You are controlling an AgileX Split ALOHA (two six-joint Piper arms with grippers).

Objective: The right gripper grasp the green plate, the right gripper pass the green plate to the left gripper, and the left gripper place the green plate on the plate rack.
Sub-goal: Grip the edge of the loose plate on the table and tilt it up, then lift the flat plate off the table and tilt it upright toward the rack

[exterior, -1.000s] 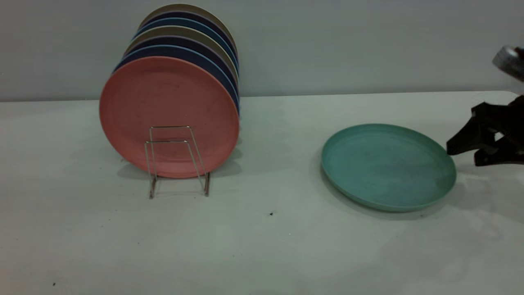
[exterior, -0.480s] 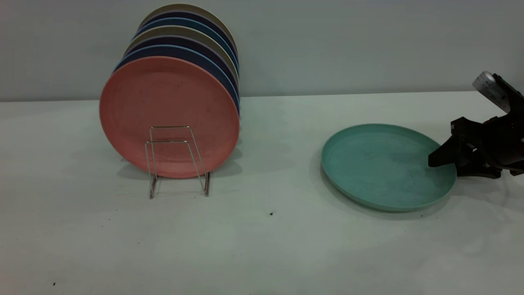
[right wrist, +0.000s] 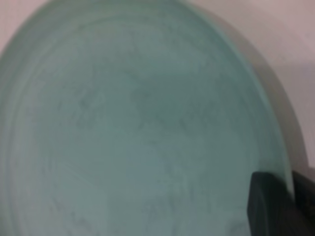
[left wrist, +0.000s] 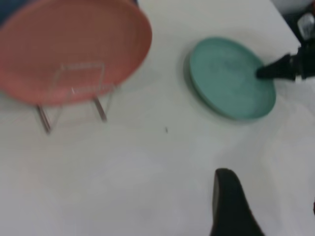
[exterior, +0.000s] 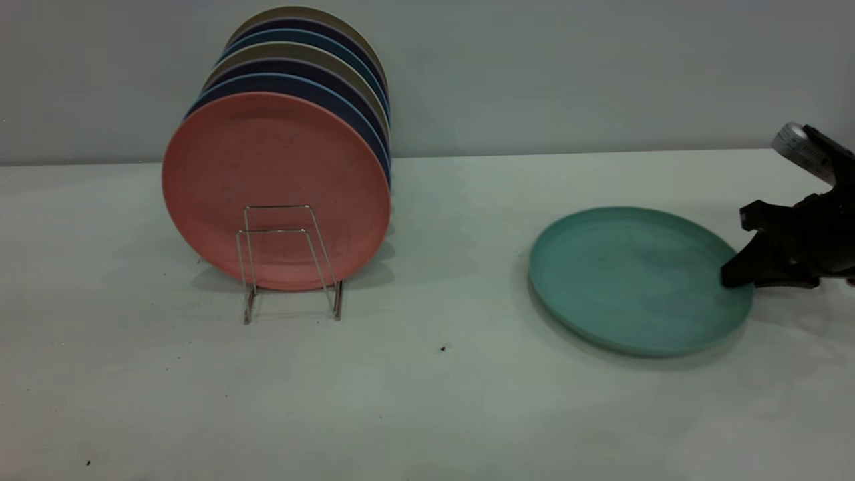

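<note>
The green plate (exterior: 634, 280) lies on the white table at the right. My right gripper (exterior: 733, 277) reaches in from the right and is shut on the plate's right rim. In the right wrist view the plate (right wrist: 138, 123) fills the frame, with the gripper (right wrist: 290, 191) holding one finger inside the rim and one outside. The plate rack (exterior: 287, 260) stands at the left with its front loops free. My left gripper (left wrist: 269, 189) is open above the table, out of the exterior view. Its wrist view shows the plate (left wrist: 229, 78) and the rack (left wrist: 74, 93).
A salmon-pink plate (exterior: 267, 167) stands upright in the rack, with several dark blue and olive plates behind it. The table (exterior: 427, 401) runs between the rack and the green plate. A grey wall rises behind the table.
My right gripper came in from the right, dropped onto the green plate's right rim and closed on it. The plate shifted slightly right and toward the front.
</note>
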